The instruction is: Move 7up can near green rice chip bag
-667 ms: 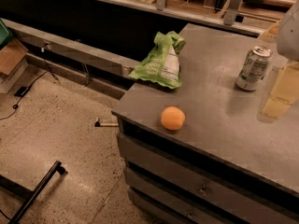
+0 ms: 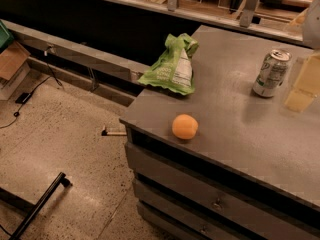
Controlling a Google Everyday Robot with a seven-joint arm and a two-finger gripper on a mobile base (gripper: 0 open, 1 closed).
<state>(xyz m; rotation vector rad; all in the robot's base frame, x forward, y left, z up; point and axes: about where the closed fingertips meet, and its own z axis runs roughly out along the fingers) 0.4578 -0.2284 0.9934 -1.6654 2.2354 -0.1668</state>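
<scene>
The 7up can (image 2: 271,73), silver and green with a shiny top, stands upright at the right of the grey counter (image 2: 235,129). The green rice chip bag (image 2: 172,66) lies at the counter's back left corner, white label panel facing up, well apart from the can. My gripper (image 2: 304,83) shows as a pale yellowish part at the frame's right edge, just right of the can and not touching it. A white arm part (image 2: 314,19) sits above it. The rest of the gripper is cut off by the frame edge.
An orange fruit (image 2: 185,126) rests near the counter's front left edge. Drawers (image 2: 215,204) run below the counter. The floor on the left holds a black bar (image 2: 42,204), cables and a cardboard box (image 2: 11,59). Rails run behind the counter.
The gripper has shifted slightly up and to the right. The can, the bag and the orange have not moved.
</scene>
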